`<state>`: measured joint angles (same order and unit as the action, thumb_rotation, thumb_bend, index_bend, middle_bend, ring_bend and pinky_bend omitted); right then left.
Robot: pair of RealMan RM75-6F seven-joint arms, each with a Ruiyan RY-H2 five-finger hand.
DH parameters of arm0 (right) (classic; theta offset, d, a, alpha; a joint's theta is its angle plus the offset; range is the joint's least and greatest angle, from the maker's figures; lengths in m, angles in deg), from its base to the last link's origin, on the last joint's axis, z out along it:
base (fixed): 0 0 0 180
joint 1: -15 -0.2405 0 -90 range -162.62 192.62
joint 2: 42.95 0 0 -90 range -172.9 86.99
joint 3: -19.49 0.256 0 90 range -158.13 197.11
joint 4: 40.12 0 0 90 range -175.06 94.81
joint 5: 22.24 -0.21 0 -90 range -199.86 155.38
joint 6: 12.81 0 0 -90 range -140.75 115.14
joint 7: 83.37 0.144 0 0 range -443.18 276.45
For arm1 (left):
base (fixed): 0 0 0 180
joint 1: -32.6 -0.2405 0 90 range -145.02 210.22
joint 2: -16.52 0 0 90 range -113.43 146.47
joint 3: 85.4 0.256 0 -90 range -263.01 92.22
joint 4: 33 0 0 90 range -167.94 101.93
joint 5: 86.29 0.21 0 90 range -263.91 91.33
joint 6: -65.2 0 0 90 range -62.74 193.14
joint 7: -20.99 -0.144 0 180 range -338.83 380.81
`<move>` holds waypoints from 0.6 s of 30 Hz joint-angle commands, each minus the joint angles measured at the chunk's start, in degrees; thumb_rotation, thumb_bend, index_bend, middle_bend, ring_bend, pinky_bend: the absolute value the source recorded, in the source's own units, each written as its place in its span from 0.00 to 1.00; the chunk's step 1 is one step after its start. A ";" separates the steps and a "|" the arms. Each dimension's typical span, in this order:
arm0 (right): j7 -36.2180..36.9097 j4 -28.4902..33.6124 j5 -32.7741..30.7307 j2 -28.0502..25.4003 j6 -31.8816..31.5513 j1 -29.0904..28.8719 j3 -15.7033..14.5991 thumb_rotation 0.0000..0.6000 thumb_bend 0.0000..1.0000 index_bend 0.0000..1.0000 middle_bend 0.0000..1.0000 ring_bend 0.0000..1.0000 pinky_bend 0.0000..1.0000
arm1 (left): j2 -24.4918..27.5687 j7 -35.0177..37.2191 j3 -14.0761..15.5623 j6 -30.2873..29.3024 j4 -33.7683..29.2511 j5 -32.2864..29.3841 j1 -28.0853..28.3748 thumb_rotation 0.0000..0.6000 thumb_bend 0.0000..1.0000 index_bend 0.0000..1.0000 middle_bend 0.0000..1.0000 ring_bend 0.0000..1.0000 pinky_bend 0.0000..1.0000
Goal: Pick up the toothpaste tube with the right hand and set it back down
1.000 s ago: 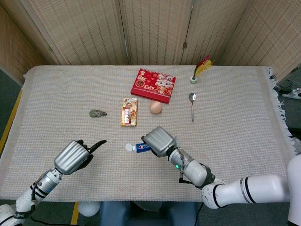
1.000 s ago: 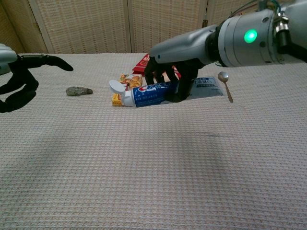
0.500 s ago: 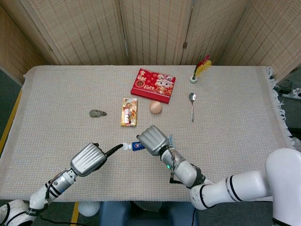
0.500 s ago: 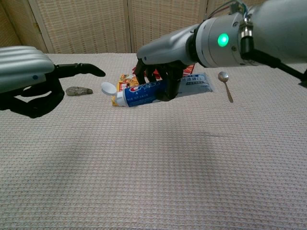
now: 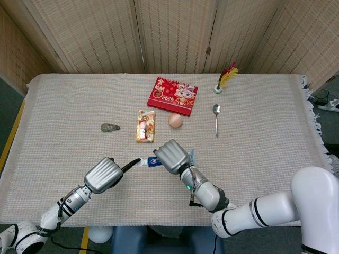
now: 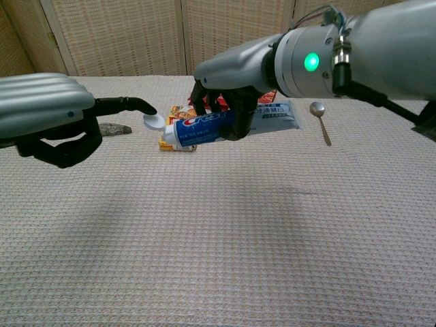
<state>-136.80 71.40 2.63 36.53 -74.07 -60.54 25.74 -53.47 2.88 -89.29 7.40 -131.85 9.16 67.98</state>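
Note:
My right hand [image 5: 170, 155] grips the blue and white toothpaste tube [image 6: 202, 129] around its middle, holding it a little above the cloth. The tube is tilted, with its white cap [image 6: 154, 121] pointing left. In the head view the tube [image 5: 154, 161] pokes out from under the right hand [image 6: 225, 102]. My left hand [image 5: 103, 175] hovers to the left with most fingers curled in and holding nothing. Its one extended finger [image 6: 129, 104] reaches to the cap; contact cannot be told.
Behind the tube lie a snack pack [image 5: 146, 126], an egg [image 5: 175, 120], a red desk calendar and a spoon [image 5: 216, 119]. A small grey object [image 5: 109, 127] sits to the left, and a feathered item [image 5: 225, 79] stands at the back. The table [image 5: 265, 159] carries a woven cloth.
The right hand has carried the tube slightly left. The left hand has moved right, bringing its extended finger up to the tube's cap.

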 commanded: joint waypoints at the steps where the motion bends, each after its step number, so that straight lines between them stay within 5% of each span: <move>1: 0.36 -0.06 0.24 0.06 -0.14 0.11 0.05 1.00 0.93 0.60 0.52 0.63 0.58 | 0.09 -0.13 0.21 -0.31 0.04 -0.15 -0.04 1.00 0.77 0.11 0.89 0.87 0.73; 18: 4.64 0.38 5.30 -0.21 -0.89 2.15 0.93 1.00 0.95 0.62 0.54 0.66 0.59 | 0.50 -1.17 1.36 -1.13 -0.12 -2.39 -0.27 1.00 0.77 0.12 0.89 0.87 0.73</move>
<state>-132.29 71.74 7.76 36.34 -74.93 -58.52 26.57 -52.96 1.73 -87.95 6.28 -131.96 6.77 67.71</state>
